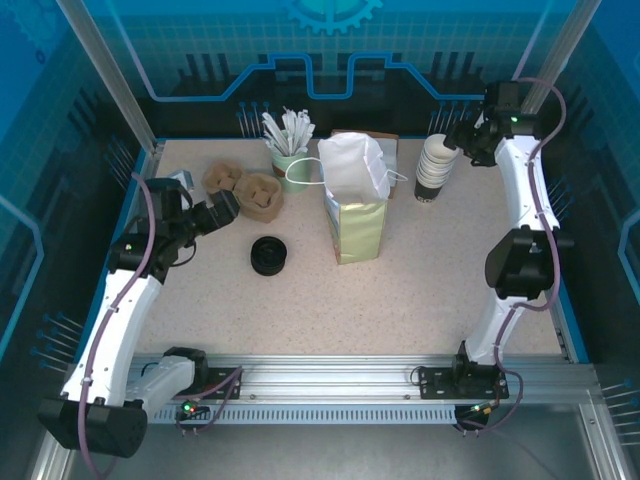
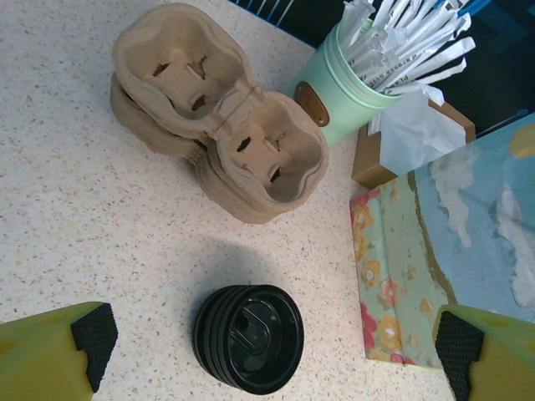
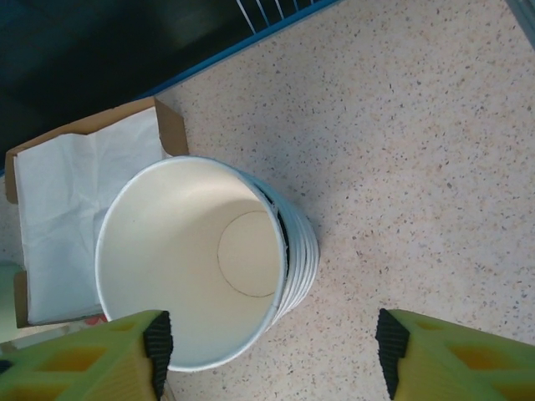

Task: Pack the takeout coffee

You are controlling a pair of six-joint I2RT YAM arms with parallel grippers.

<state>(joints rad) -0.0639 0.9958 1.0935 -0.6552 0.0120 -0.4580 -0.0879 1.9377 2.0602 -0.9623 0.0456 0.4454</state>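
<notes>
Honestly, where the lidded takeout coffee stands I cannot tell. Such a paper cup should be light and thin-walled, easily crushed, its plastic lid slick, so I'd grip the wall just under the lid. Right gripper [image 3: 272,341] has its jaws apart, straddling a stack of lidless cups [image 3: 192,259], smooth white inside, near the far right corner of the speckled surface [image 1: 420,290]. Left gripper [image 2: 276,341] has its jaws apart over ribbed glossy black lids [image 2: 248,337] at mid-surface, near the floral paper bag [image 1: 355,225].
</notes>
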